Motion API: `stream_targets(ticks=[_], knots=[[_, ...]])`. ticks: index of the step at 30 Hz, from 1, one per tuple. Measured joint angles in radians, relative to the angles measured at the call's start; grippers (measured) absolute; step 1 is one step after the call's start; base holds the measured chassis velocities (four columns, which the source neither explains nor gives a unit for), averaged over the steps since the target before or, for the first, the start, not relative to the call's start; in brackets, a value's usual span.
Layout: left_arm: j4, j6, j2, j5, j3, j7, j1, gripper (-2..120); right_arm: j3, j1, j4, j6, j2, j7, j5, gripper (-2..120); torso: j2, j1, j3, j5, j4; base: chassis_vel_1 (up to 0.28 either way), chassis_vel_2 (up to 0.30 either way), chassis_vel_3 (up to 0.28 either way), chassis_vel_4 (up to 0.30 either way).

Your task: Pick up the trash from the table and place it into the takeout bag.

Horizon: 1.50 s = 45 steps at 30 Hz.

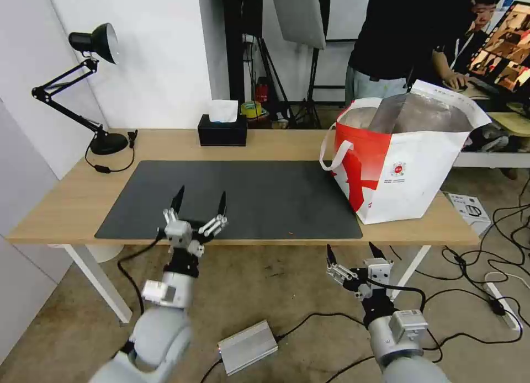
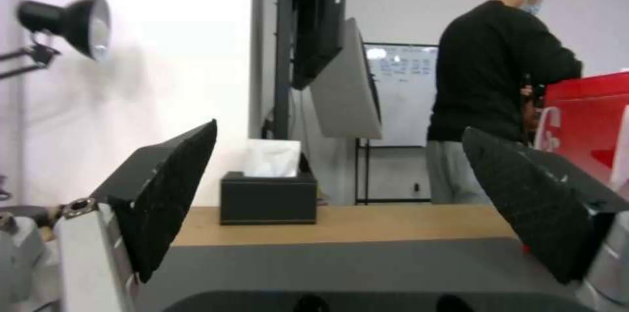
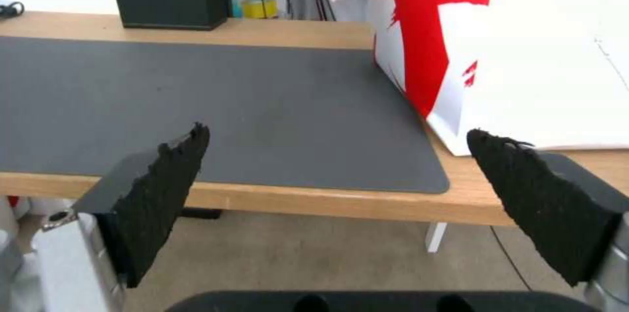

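Table [image 1: 165, 145]: long light-wood top on white legs, carrying a dark grey mat [image 1: 248, 195] that runs along its front edge.

Takeout bag [image 1: 419, 173]: boxy red-and-white tote, upright at the right end of the table, its lower left corner touching the mat's right edge. White loop handle hangs on the left face; silver lining shows at the open mouth; small round red logo on the front face. Contents cannot be made out.

Tissue box [image 1: 222, 130]: black, at the rear edge, centre, white tissue standing up.

Desk lamp [image 1: 94, 46]: black, base at the rear left corner.

Small red scrap [image 1: 291, 232]: on the mat near its front edge.

Left gripper [image 1: 200, 198]: fingers apart, empty, over the mat's front edge.

Right gripper [image 1: 353, 250]: fingers apart, empty, in front of the table's front edge.
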<state>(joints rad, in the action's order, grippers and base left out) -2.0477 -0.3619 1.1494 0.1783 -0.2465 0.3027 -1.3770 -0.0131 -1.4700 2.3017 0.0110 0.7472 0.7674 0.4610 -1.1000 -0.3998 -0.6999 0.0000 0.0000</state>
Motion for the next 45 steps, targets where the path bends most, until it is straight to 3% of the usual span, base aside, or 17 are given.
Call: stream_targets(ticks=[10, 30, 45], knots=[[0.000, -0.058, 0.057, -0.068, -0.082, -0.002, -0.086, 100, 0.000, 0.000, 0.000, 0.000, 0.000, 0.000, 0.000, 100, 0.000, 0.000, 0.000, 0.0000, 0.0000, 0.000, 0.000, 0.000, 0.000], [-0.009, -0.093, 0.184, -0.188, -0.187, 0.027, -0.231, 100, 0.000, 0.000, 0.000, 0.000, 0.000, 0.000, 0.000, 100, 0.000, 0.000, 0.000, 0.0000, 0.0000, 0.000, 0.000, 0.000, 0.000], [-0.022, -0.105, 0.198, -0.201, -0.208, 0.024, -0.337, 100, 0.000, 0.000, 0.000, 0.000, 0.000, 0.000, 0.000, 100, 0.000, 0.000, 0.000, 0.0000, 0.0001, 0.000, 0.000, 0.000, 0.000]])
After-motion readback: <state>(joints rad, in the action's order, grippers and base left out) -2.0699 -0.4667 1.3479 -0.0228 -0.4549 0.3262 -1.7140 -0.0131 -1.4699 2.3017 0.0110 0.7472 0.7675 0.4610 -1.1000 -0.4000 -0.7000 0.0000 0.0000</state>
